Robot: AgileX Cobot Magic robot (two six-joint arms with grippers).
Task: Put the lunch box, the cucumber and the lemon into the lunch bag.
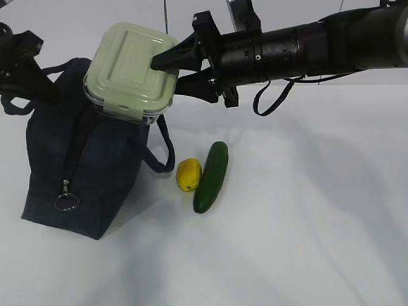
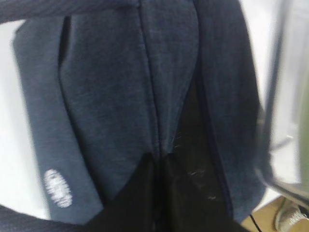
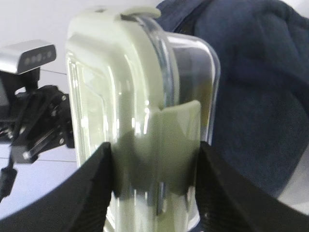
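From my remote seat I take the lunch bag as my landmark: it stands upright on the white table, dark navy, its zipper ring pull hanging down the near face. The right gripper has its 2 jaws clamped on the lunch box, one on the pale green lid and one under the clear base, and holds it tilted in the air just above the bag's top right corner. In the right wrist view the box fills the gap between both fingers, with navy fabric behind it. The left gripper is at the bag's upper left edge by a loop handle; its jaws are drawn together, and in the left wrist view the dark tips sit against the fabric at a seam, seemingly pinching it. The lemon lies on the table to the right of the bag, near its hanging handle, and the cucumber lies touching the lemon's far side, farther from the bag.
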